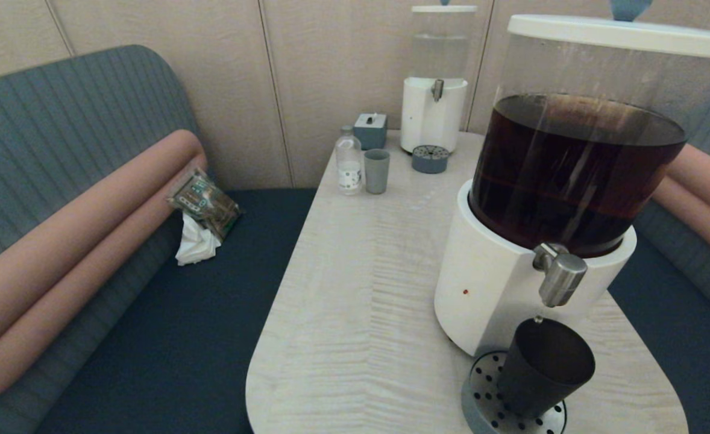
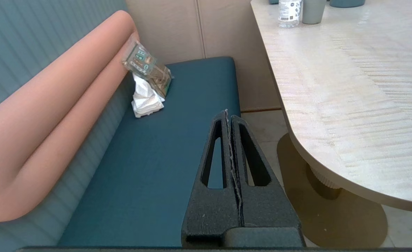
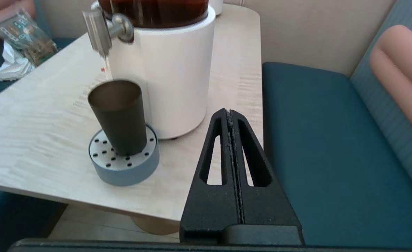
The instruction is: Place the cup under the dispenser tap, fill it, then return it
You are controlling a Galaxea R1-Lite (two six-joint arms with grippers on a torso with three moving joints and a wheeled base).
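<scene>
The small matte black tapered cup stands upright, mouth up, on the round perforated grey drip tray, right under the stubby brushed-steel dispenser tap. My right fingers, pressed closed and empty, hang beside the table above the blue seat, which only the right wrist view shows. My left fingers are closed too, parked above the other bench.

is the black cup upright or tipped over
Upright: the black cup stands mouth-up on the perforated drip tray below the tap.

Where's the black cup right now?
In the head view the black cup stands upright on the perforated drip tray, under the steel tap of the big dark-liquid dispenser, at the table's near right.
</scene>
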